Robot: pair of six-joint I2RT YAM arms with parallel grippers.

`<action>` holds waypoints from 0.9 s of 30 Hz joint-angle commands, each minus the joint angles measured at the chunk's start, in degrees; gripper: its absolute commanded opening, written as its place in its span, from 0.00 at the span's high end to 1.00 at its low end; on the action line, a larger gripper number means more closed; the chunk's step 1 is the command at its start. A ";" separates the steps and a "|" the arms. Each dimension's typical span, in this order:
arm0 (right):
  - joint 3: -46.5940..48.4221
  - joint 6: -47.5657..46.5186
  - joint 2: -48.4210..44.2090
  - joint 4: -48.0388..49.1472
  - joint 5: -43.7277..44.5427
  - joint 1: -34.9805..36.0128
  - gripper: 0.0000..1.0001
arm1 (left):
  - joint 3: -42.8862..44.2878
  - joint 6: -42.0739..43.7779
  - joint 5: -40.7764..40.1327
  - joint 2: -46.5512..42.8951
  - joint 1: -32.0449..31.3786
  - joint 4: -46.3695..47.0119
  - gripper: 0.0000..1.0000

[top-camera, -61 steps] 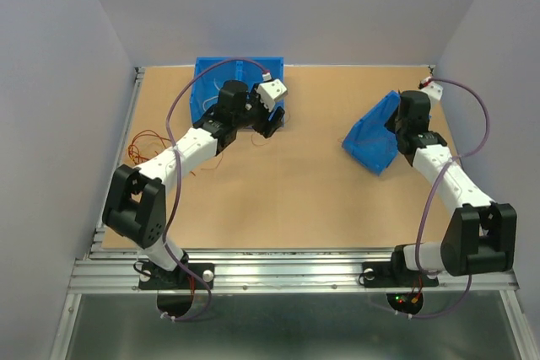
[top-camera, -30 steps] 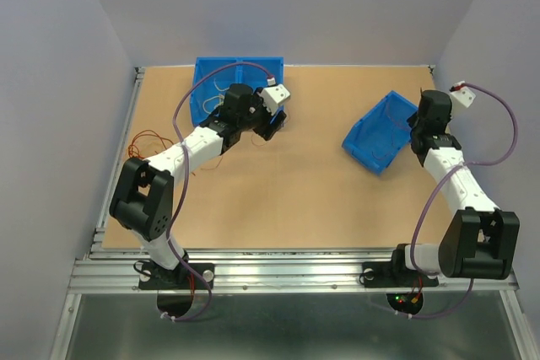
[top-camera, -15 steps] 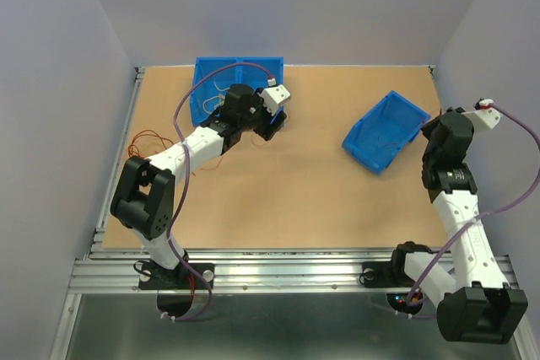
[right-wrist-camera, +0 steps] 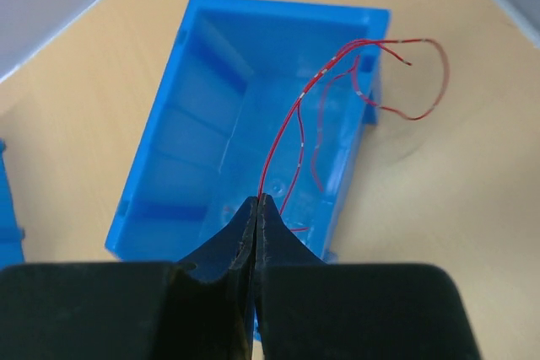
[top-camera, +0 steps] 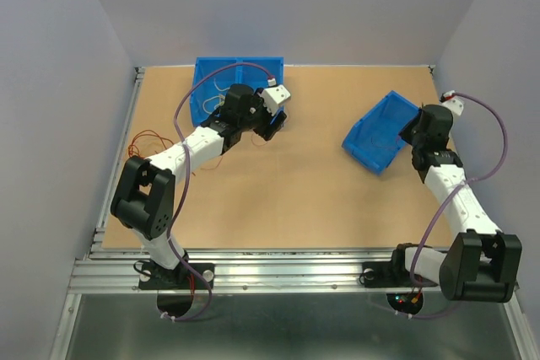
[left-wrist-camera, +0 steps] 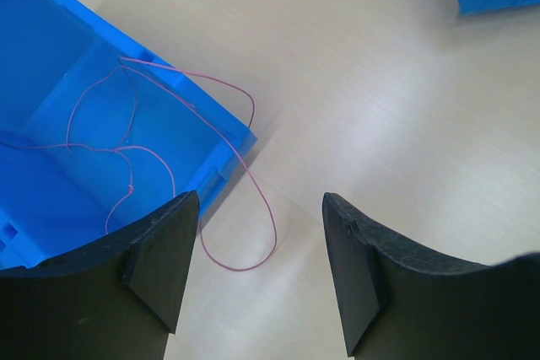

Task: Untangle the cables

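The cables are hair-thin and limp, so they likely weigh next to nothing, hold no shape, slip out of a loose pinch and snag each other when dragged. A fingertip pinch on a single strand, near a free end or on a loop lying clear of the rest, looks like the safest hold, with slow pulls so that knots do not tighten. The red wires [right-wrist-camera: 300, 103] lie in the right bin [right-wrist-camera: 202, 115], with loops spilling over its far rim onto the table [top-camera: 295, 200]. The right gripper [right-wrist-camera: 257, 208] is closed tight, and a red strand runs up from the bin into the line where its jaws meet, so it appears pinched there. The pink wire [left-wrist-camera: 251, 176] lies partly inside the left bin [left-wrist-camera: 211, 137], with one long loop draped over the rim onto the table. The left gripper [left-wrist-camera: 259, 208] hovers over that loop with its jaws wide apart, holding and touching nothing. A loose bunch of orange wires [top-camera: 145, 142] sits near the table's left edge, beside the left arm.
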 commanded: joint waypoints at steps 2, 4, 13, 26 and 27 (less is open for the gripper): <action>2.79 -3.56 0.71 4.14 -11.89 -0.27 0.99 | -0.27 0.57 0.38 -0.14 -0.41 1.98 0.29; 2.70 -3.47 1.68 4.14 -12.78 -0.27 0.99 | -0.27 0.57 0.38 -0.14 -0.50 1.98 0.29; 6.65 -4.09 10.64 2.73 -14.72 2.18 0.95 | -0.35 0.66 0.11 -0.41 -1.20 1.81 0.29; 6.30 -4.53 6.08 2.64 -11.55 4.12 0.50 | 0.09 0.48 -0.85 0.38 -1.29 1.46 0.29; 5.87 -4.44 5.55 2.64 -11.29 5.34 0.47 | 0.17 0.48 -0.94 0.47 -1.29 1.46 0.29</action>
